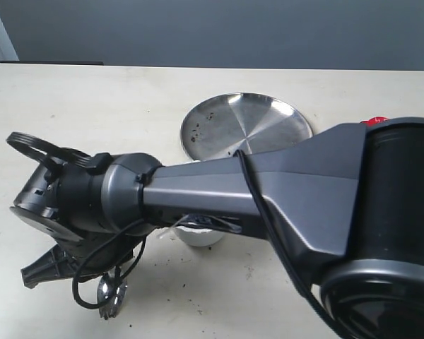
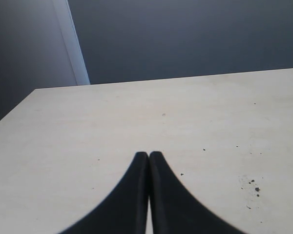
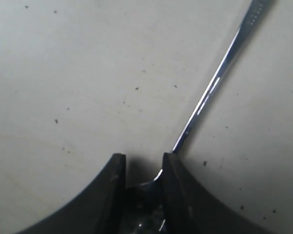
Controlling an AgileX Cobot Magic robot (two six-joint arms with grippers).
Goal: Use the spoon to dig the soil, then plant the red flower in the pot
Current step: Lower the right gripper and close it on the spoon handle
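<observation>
My right arm reaches across to the left of the table, and its gripper [image 1: 39, 274] hangs low near the front edge. In the right wrist view the gripper [image 3: 142, 158] is shut on the bowl end of the silver spoon [image 3: 210, 90]. The slim handle runs out past the fingertips, close over the table. Shiny spoon metal [image 1: 113, 289] also shows beside a black cable. Only part of the white pot [image 1: 198, 236] shows under the arm. A sliver of the red flower [image 1: 373, 121] peeks out behind it. The soil mass is hidden. My left gripper [image 2: 149, 155] is shut and empty over bare table.
A large round steel plate [image 1: 246, 126] with a few dark specks lies at the back centre. Soil crumbs [image 1: 191, 286] are scattered on the cream table [image 1: 92, 99]. The right arm's bulk [image 1: 304, 191] covers the middle and right of the scene.
</observation>
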